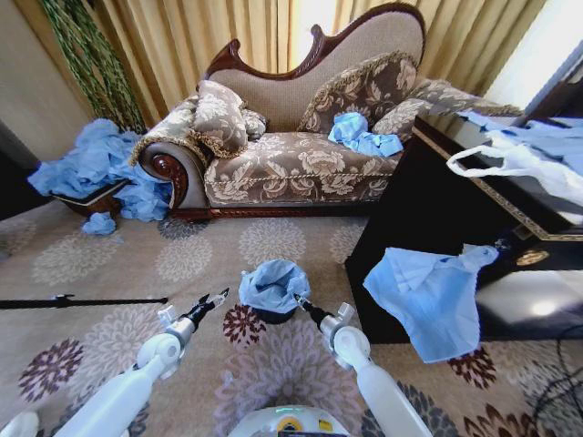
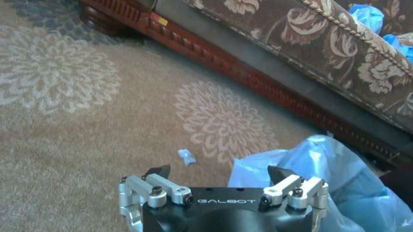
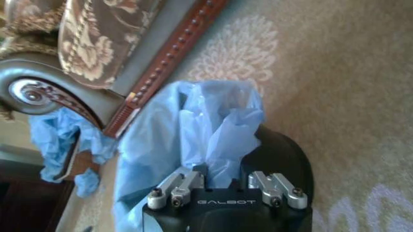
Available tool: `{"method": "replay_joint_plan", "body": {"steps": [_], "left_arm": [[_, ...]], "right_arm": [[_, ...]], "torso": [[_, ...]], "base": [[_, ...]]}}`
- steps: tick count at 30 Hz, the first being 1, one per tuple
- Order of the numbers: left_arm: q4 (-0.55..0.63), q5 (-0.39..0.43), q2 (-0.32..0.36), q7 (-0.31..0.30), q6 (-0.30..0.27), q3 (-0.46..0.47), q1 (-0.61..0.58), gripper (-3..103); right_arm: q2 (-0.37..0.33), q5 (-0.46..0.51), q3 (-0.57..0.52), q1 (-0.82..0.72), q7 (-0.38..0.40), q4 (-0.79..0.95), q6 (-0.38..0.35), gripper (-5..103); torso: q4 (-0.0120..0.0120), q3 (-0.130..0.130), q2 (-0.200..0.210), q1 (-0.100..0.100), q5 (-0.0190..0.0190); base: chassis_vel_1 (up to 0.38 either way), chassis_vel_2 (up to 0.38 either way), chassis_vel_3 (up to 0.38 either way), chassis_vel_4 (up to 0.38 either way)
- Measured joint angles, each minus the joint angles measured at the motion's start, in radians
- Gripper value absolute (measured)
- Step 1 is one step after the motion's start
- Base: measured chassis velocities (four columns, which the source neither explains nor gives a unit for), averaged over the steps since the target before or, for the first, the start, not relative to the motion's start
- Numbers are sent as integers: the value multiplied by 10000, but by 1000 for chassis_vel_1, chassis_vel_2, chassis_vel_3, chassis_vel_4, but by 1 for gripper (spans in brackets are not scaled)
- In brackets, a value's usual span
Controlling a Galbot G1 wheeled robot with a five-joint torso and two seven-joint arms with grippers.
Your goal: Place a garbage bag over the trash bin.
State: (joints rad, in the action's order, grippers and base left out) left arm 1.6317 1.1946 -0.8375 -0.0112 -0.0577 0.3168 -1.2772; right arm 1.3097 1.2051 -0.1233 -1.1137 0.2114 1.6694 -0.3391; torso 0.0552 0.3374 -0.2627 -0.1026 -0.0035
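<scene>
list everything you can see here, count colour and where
garbage bag: one, light blue, draped over the bin on the carpet
trash bin: one, black, under the bag
sofa: one, brown floral, behind the bin
blue bag pile: one heap, left of the sofa
blue bags: a few, on the sofa seat
flat pale-blue bag: one, hanging off the black table
black table: one, right side
white bag: one, on the table
left claw: open, beside the bag
right claw: closing on the bag's edge
</scene>
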Motion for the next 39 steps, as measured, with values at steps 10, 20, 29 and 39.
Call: {"method": "replay_joint_plan", "body": {"steps": [10,20,29,39], "left_arm": [[-183,-22,-54,20,57,-20,23,100],[-287,-23,-50,46,86,-16,36,100],[-329,-27,-50,49,88,-209,221,100],[-292,-33,-23,42,88,-234,215,100]], "right_arm": [[38,-80,95,86,-470,71,365,3],[-4,-183,9,-222,-769,81,483,0],[181,-1067,255,-186,-1048,-749,674,0],[637,-2524,555,203,-1387,-2005,1132,0]], "torso": [[0,1,0,0,0],[0,1,0,-1,0],[0,1,0,0,0],[0,1,3,0,1]], "base": [[0,0,0,0],[0,0,0,0],[0,0,0,0],[0,0,0,0]]}}
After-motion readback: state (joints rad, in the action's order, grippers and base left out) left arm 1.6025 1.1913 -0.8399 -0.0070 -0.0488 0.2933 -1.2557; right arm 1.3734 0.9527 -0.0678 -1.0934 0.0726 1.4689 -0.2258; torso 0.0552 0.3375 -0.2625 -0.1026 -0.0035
